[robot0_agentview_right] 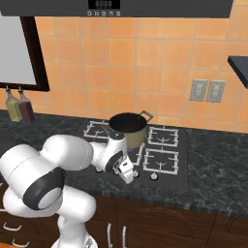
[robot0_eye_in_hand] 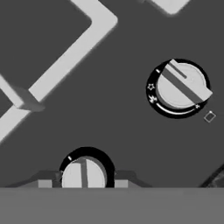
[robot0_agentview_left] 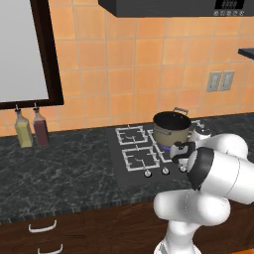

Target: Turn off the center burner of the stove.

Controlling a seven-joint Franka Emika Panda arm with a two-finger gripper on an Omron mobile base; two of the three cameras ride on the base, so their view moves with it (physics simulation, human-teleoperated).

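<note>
The black stove [robot0_agentview_left: 130,174] has silver grates and a row of round knobs along its front edge. A tan pot [robot0_agentview_left: 171,127] stands on the center burner [robot0_agentview_left: 167,147], where a bit of blue flame shows under it. My gripper [robot0_agentview_right: 127,173] hangs low over the knob row at the stove's front. In the hand view one silver knob [robot0_eye_in_hand: 84,173] sits between my two fingertips [robot0_eye_in_hand: 44,181], its bar pointing up the picture. The gripper [robot0_eye_in_hand: 84,183] is open around it; I cannot tell whether the fingers touch it. A second knob [robot0_eye_in_hand: 181,86] lies up and to the right.
Two bottles [robot0_agentview_left: 31,128] stand on the dark counter [robot0_agentview_left: 59,168] left of the stove. A range hood [robot0_agentview_right: 121,7] hangs above, and wall outlets [robot0_agentview_right: 207,90] sit on the orange tiles. A pale grate bar [robot0_eye_in_hand: 65,56] crosses the hand view beyond the knobs.
</note>
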